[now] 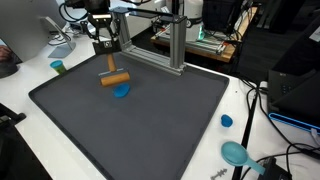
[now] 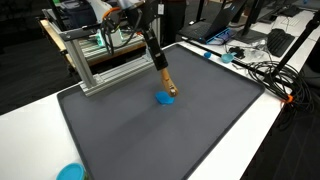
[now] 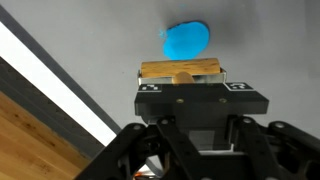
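- Working the arm remotely, I have the claw [image 3: 188,86] clamped shut on a wooden roller's handle [image 3: 180,69]. In the wrist view the roller sits crosswise just past the two fingertips.
- The roller [image 1: 116,79] hangs low over a dark grey mat [image 1: 150,125], in the part nearest the metal frame. I cannot tell from here whether it touches the mat.
- A blue lump [image 1: 122,91] lies on the mat just beside the roller. In the wrist view it shows just past the roller's far edge.
- In an exterior view the arm slants down from above, with the claw [image 2: 165,82] right over the lump [image 2: 165,98].
- The mat covers most of a white tabletop [image 1: 25,90], leaving a pale border around it.
- An aluminium frame [image 1: 176,40] stands on the tabletop at the mat's edge, close behind the claw.
- A small green cup [image 1: 58,67] sits off the mat on the white border.
- Well away from the claw, a blue cap [image 1: 227,121] and a teal object [image 1: 236,152] rest on the border along another side.
- Black cables [image 2: 262,70] trail across the tabletop's edge, and dark lab equipment crowds the room behind.
- In the wrist view a strip of wood shows beyond the tabletop's edge.
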Controlling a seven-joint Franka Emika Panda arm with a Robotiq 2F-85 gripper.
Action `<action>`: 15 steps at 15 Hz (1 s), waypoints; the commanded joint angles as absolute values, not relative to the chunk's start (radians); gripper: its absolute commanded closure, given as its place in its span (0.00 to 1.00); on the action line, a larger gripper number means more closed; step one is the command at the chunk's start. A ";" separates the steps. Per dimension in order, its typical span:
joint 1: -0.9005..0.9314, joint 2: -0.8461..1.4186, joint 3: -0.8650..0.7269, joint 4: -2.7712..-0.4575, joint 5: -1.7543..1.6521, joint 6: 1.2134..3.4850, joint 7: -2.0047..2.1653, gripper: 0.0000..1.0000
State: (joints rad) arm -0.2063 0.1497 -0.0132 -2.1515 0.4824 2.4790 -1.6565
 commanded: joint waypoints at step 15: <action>-0.196 0.298 -0.053 -2.089 0.306 2.467 -1.432 0.78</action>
State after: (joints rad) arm -0.1993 0.2639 -0.0298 -2.1212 0.3895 2.4915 -1.5196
